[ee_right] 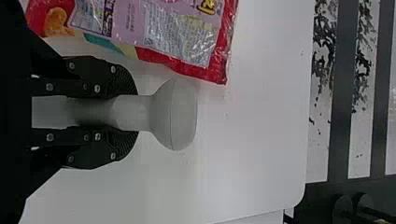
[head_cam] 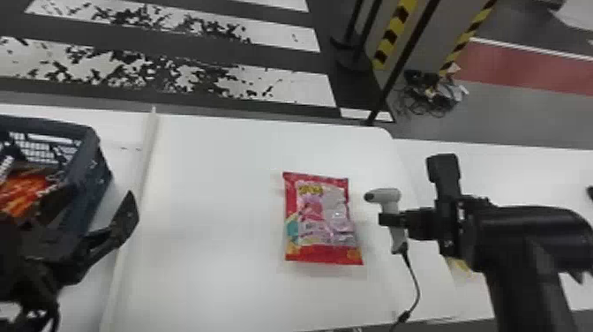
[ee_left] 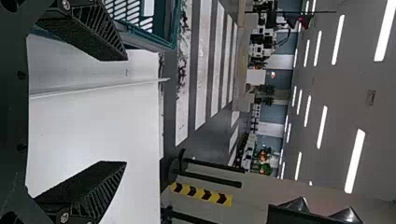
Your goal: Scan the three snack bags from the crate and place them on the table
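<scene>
A red and pink snack bag [head_cam: 321, 220] lies flat near the middle of the white table. Just right of it, my right gripper [head_cam: 392, 219] is shut on the grey handheld scanner [head_cam: 388, 195], whose head points left toward the bag. In the right wrist view, the right gripper [ee_right: 123, 113] clasps the scanner [ee_right: 175, 114], with the snack bag [ee_right: 154, 32] beside it. My left gripper [head_cam: 125, 216] is at the left, by the crate's near right side; in the left wrist view the left gripper [ee_left: 123, 111] is open, nothing between its fingers. Orange-red packaging [head_cam: 22, 190] lies inside the crate [head_cam: 88, 167].
A raised strip [head_cam: 145, 163] runs along the table [head_cam: 212, 282] between crate and bag. The scanner's cable [head_cam: 414, 282] hangs to the near edge. A yellow item [head_cam: 459, 265] shows partly behind the right arm. Posts stand beyond the table's far edge.
</scene>
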You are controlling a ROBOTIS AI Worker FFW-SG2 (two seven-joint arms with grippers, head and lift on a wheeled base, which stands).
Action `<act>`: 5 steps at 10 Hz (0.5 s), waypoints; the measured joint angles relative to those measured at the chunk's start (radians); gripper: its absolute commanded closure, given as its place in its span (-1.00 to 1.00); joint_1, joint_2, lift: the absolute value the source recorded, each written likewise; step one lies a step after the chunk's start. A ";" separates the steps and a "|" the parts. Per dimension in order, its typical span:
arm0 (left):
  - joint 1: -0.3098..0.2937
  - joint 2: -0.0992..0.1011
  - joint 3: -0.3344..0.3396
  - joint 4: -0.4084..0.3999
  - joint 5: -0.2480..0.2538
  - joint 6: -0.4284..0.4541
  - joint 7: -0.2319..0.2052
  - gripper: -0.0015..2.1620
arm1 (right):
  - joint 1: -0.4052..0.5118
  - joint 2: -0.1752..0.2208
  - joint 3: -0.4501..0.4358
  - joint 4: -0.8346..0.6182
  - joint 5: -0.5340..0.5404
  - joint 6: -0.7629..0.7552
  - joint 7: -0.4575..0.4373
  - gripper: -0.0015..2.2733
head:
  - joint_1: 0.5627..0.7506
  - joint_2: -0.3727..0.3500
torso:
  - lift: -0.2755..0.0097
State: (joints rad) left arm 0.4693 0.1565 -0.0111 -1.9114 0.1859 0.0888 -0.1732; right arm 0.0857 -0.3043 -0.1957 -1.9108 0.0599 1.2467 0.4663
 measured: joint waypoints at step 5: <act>-0.003 -0.001 -0.004 0.002 0.001 -0.004 0.000 -0.92 | 0.124 0.044 0.092 -0.351 -0.002 0.280 0.001 0.98 | 0.41 -0.33 | 0.50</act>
State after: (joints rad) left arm 0.4663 0.1557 -0.0155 -1.9090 0.1871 0.0845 -0.1733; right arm 0.2096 -0.2604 -0.1033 -2.2619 0.0583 1.5263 0.4672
